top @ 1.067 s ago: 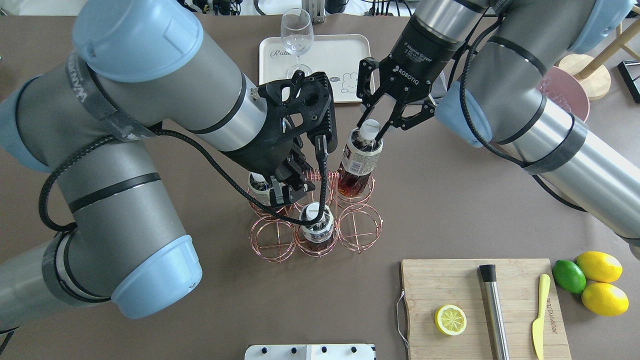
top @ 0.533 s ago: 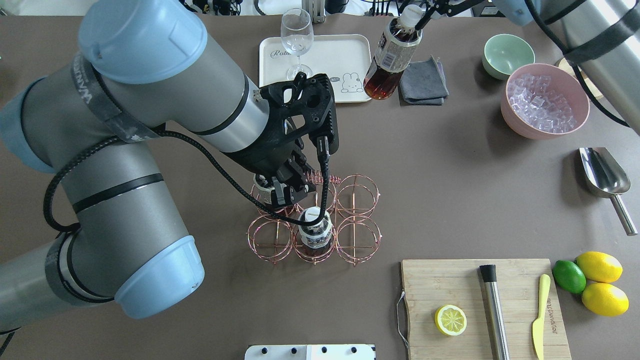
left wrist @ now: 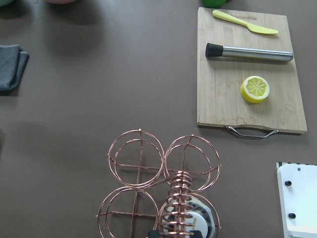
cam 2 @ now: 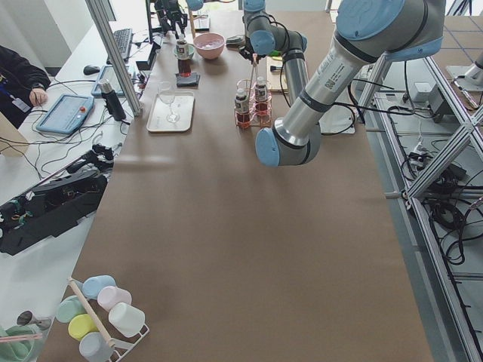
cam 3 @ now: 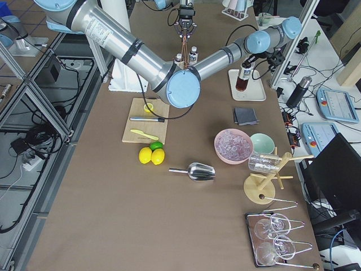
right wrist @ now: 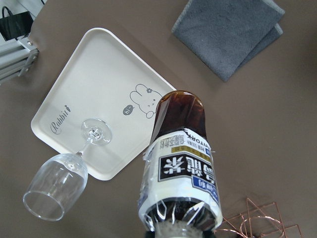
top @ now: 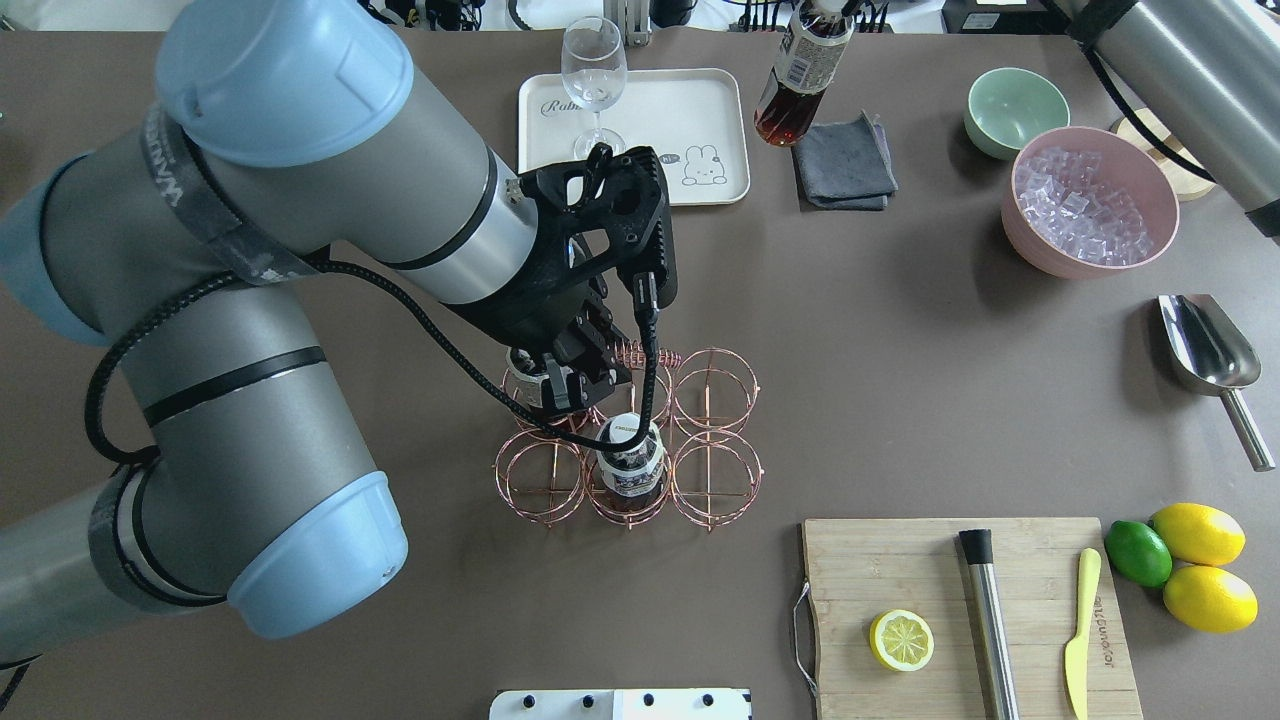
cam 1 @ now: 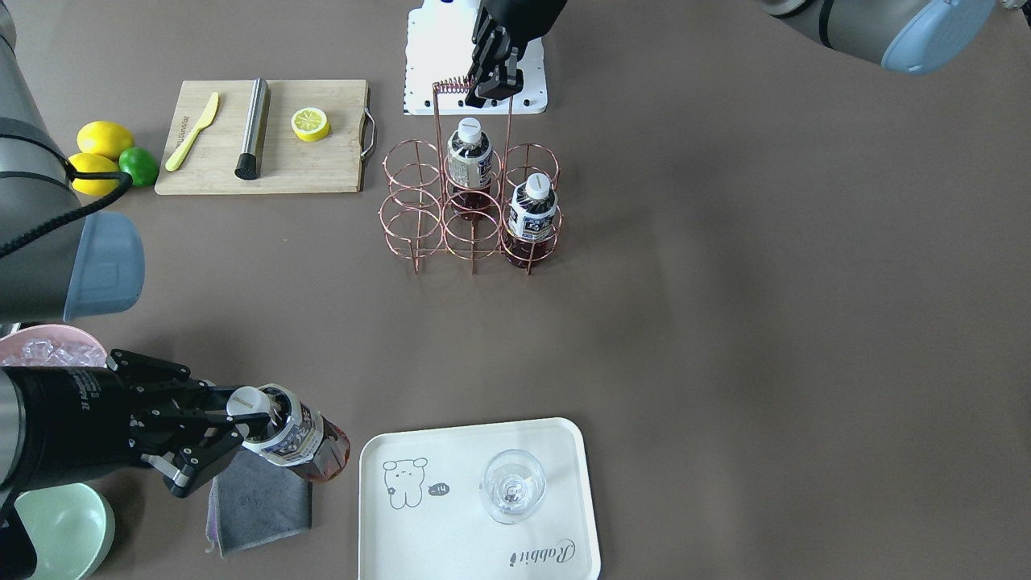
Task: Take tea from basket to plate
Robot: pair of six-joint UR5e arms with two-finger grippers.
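- Right jaws are clamped around the cap end of the tea bottle (cam 1: 302, 443), which hangs tilted, clear of the desk, above the grey cloth (cam 1: 262, 499).
- Just beside these jaws lies the plate (cam 1: 548, 451); the bottle is not yet over it.
- Gripped so high, the heavy base could swing, so the bottle may slip, or land slanted and topple.
- Beyond the jaws, on the plate, stands a wine glass (cam 1: 513, 486); a wide sweep could knock it.
- Lowering early could catch the base on the plate's rim.
- Left jaws are closed on the spiral handle of the basket (top: 715, 478), with 2 bottles below them; any tug there could tip those.
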